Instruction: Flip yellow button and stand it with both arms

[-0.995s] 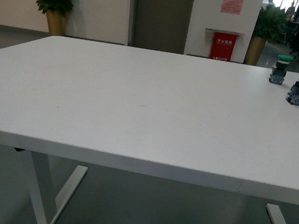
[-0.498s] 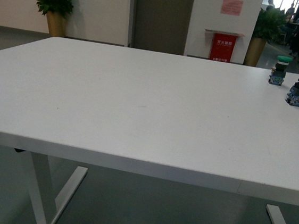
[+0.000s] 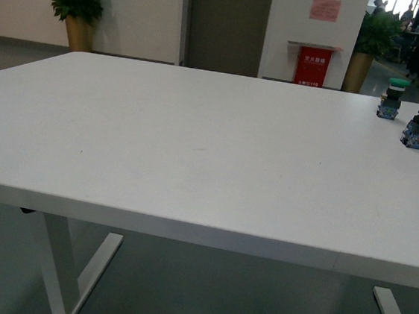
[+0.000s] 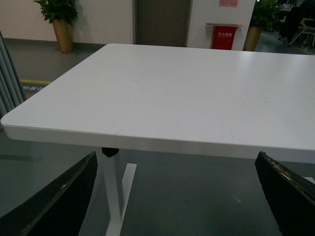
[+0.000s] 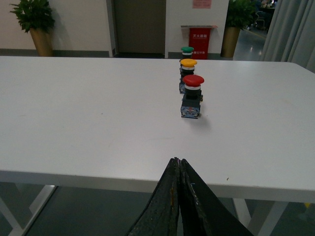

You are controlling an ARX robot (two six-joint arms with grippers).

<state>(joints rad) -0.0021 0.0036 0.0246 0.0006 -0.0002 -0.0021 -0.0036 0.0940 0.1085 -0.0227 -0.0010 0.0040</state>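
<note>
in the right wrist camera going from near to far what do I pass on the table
The right hand, closed, at the near edge → red button → yellow button → green button, all standing cap-up on the white table.

No legible text (red box [image 3: 313, 65] blurred)

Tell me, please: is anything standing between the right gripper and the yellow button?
Yes. In the right wrist view the red button stands upright directly between the shut right gripper and the yellow button; the green button stands behind it.
</note>
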